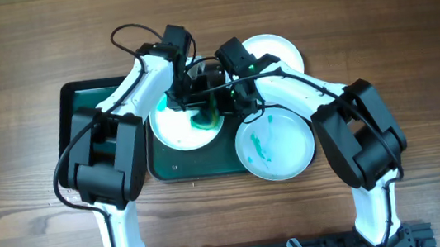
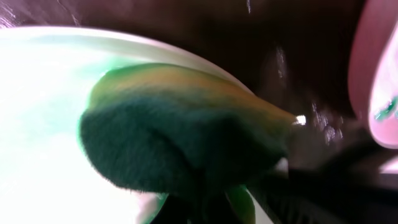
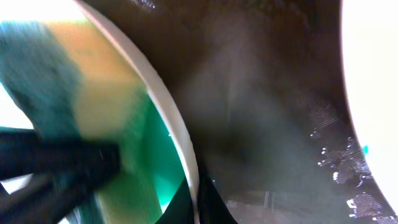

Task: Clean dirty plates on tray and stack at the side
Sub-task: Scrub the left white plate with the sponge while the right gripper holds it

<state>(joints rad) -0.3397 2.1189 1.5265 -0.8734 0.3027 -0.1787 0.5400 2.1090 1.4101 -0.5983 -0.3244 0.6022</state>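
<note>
Three plates lie under me. The tray plate [image 1: 173, 130] sits in the middle of the tray [image 1: 76, 102], white with a green film near its left side. The smeared plate [image 1: 277, 146] lies lower right, streaked green, with its near edge over the tray's front rim. The clean plate [image 1: 280, 50] lies over the tray's back rim, near its right end, partly under my right arm.

Both my grippers meet over the right half of the tray plate. My left gripper [image 1: 182, 99] has the sponge [image 1: 203, 121] pinched between closed fingers. In my left wrist view the sponge [image 2: 180, 137] fills the frame, dark green scourer side toward the camera and a yellow layer above it, against the bright plate surface [image 2: 37, 124]. In my right wrist view the sponge [image 3: 93, 81] lies inside the plate's rim [image 3: 168, 112], with dark bars across its lower part.

My right gripper [image 1: 229, 97] is just beside the sponge, at the tray plate's right edge. A dark shape sits at the rim at the bottom of my right wrist view, and my right fingers are closed. Wet dark tray [image 3: 261, 106] shows beyond the rim.
</note>
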